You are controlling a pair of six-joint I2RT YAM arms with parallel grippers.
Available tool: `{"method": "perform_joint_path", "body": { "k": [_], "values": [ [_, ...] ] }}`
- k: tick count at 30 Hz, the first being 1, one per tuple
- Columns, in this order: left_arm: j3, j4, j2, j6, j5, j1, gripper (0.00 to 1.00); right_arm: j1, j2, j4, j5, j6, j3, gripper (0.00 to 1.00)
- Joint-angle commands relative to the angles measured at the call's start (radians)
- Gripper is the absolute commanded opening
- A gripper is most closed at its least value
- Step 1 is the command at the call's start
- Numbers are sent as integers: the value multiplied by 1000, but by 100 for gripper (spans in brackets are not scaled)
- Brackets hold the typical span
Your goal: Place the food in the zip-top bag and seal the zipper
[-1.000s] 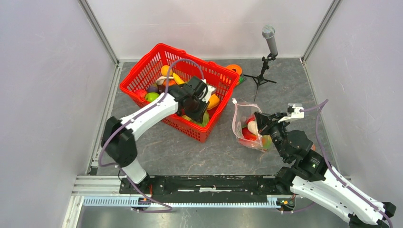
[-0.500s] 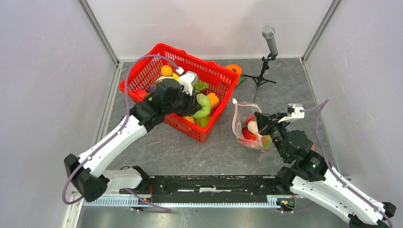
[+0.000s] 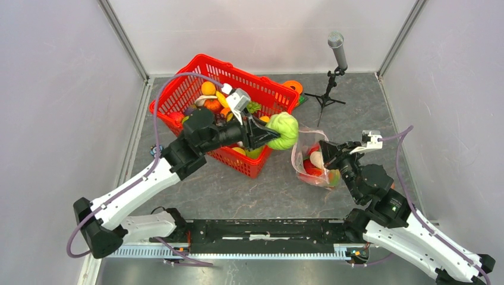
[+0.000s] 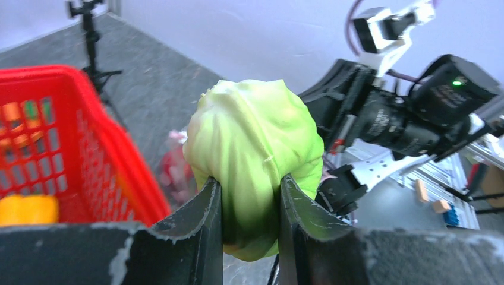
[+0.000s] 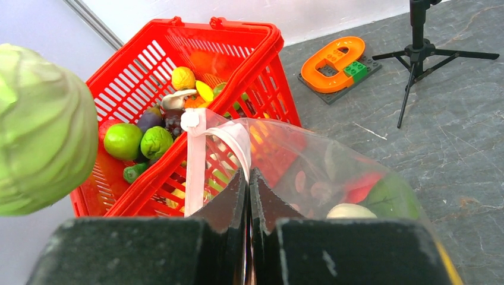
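Between red basket (image 5: 196,25) and zip-top bag (image 3: 299,151): left gripper (image 4: 248,202) clenched on green cabbage (image 4: 252,136), aloft; right gripper (image 5: 248,178) pinches bag's pink zipper (image 5: 193,160) rim; bag hangs upright, food (image 5: 347,211) inside; microphone stand (image 3: 328,89) behind.

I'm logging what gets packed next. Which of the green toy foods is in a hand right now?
The big pale-green cabbage, pinched in the left hand outside the red basket. The other green pieces, like the lime, lie inside it.

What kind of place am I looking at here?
Most likely a robot lab test cell: plain panel walls enclose the table, a microphone stands on a tripod, and toy food fills a red mesh basket.
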State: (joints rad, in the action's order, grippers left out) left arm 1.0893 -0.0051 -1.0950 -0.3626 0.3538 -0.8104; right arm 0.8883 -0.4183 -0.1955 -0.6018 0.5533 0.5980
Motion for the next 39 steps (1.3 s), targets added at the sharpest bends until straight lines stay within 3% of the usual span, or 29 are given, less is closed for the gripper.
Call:
{"method": "perform_joint_path", "body": {
  "k": [1, 14, 20, 27, 33, 37, 39],
  "values": [
    [-7, 198, -46, -32, 39, -87, 9, 3, 9, 27, 6, 9, -4, 8],
    [68, 192, -301, -17, -170, -252, 12, 3, 26, 48, 12, 12, -9, 7],
    [214, -121, -385, 12, -449, -271, 14, 3, 43, 35, 3, 2, -1, 7],
    [347, -301, -472, 10, -537, -271, 17, 4, 64, 102, 40, -26, -24, 7],
    [410, -311, -501, 54, -502, -286, 30, 4, 53, 128, 76, -46, -24, 7],
    [423, -297, -510, 65, -411, -286, 61, 3, 53, 120, 59, -39, -26, 7],
    [409, -265, -503, 54, -361, -286, 67, 3, 59, 112, 45, -33, -29, 7]
  ]
}}
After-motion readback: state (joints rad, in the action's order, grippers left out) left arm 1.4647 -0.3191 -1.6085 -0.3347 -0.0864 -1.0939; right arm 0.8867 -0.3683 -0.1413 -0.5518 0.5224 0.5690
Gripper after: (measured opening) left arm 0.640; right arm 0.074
